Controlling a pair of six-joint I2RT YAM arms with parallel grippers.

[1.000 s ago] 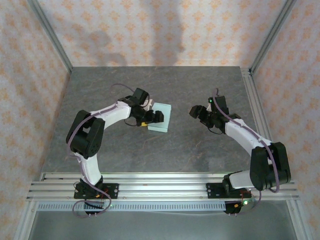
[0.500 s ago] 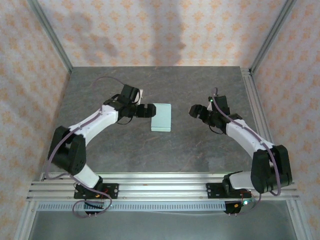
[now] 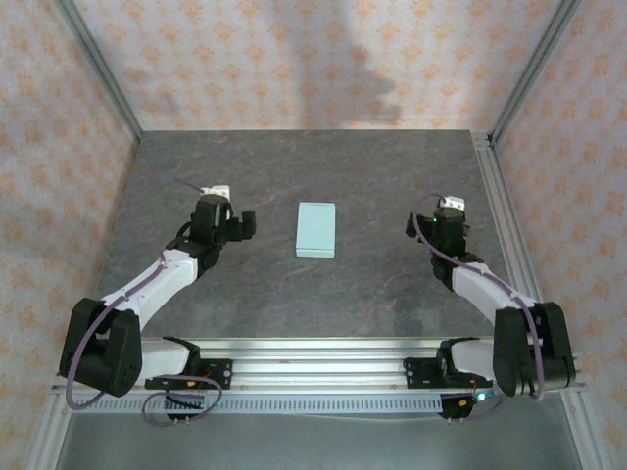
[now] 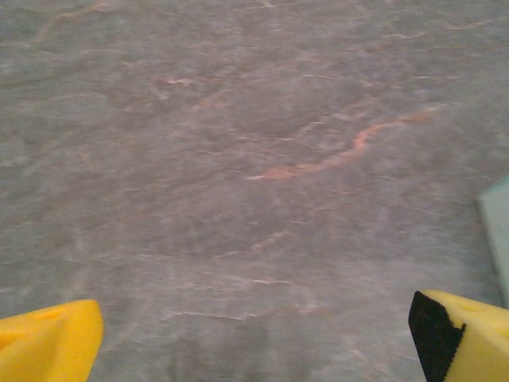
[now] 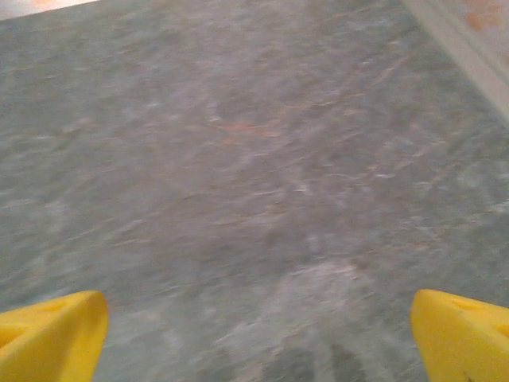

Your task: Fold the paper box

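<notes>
The paper box [image 3: 315,230] is a slim pale mint rectangle lying flat and closed on the grey table, midway between the two arms. My left gripper [image 3: 243,224] is off to its left, a clear gap away, open and holding nothing. In the left wrist view the box's edge [image 4: 498,231] shows at the right border, and the yellow fingertips [image 4: 49,341] stand wide apart over bare table. To the right of the box, further off, my right gripper [image 3: 423,227] is open and empty. Its yellow fingertips [image 5: 52,334] spread wide over bare tabletop.
The grey stone-patterned table [image 3: 323,166] is bounded by patterned walls at the back and sides. A metal rail [image 3: 498,211] runs along the right edge, seen also as a pale rail [image 5: 465,40] in the right wrist view. An aluminium frame [image 3: 323,357] crosses the front.
Both arms have drawn away from the box, the left one leftward and the right one rightward. The right jaws have opened wider. The box now lies untouched, squared up on the table.
</notes>
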